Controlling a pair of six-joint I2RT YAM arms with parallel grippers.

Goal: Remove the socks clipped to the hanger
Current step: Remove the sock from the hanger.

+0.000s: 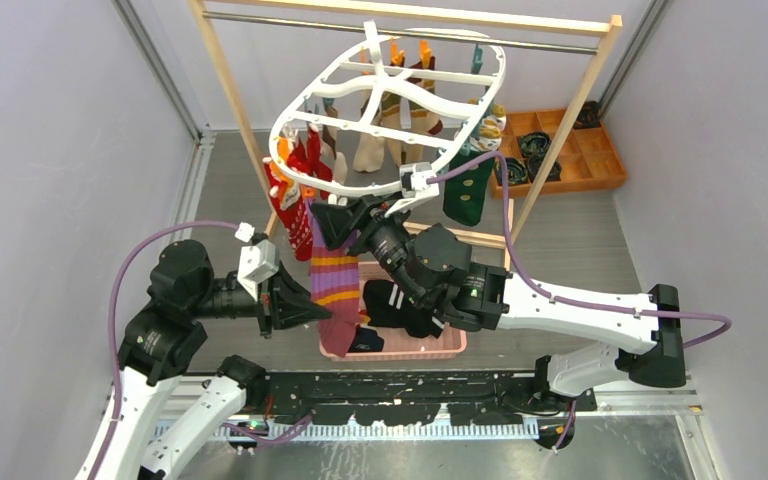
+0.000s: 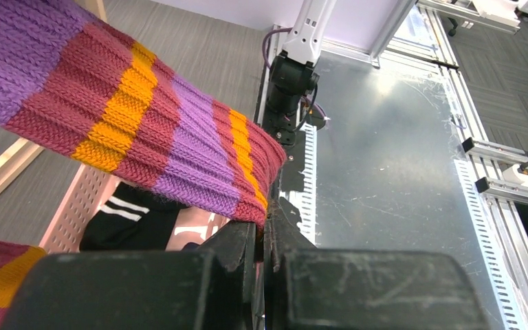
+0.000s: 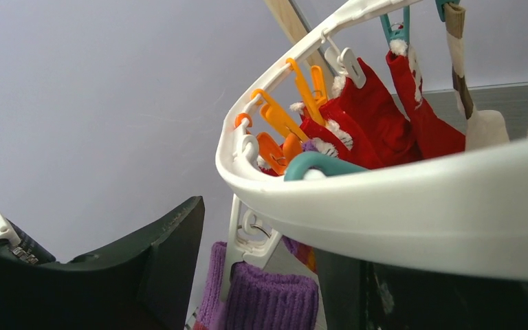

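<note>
Left claw (image 2: 265,230) is pinched on the bottom end of the purple-maroon-orange striped knit sock (image 2: 144,130). The sock runs up to a white plastic clip (image 3: 247,230) on the white oval plastic hanger (image 3: 399,213), sitting right between the parted jaws of the right claw (image 3: 265,237).

The top camera sits high up behind the left arm (image 1: 175,300) and the right arm (image 1: 560,305). It looks down from far off over the table (image 1: 580,240) and the hanger (image 1: 450,152). The left wrist camera is very close to the striped sock (image 2: 144,130) and looks past it along the shiny table. The right wrist camera sits close beside the hanger's rim and looks across it. All three see the striped sock. The top and right wrist cameras both see the hanger.
</note>
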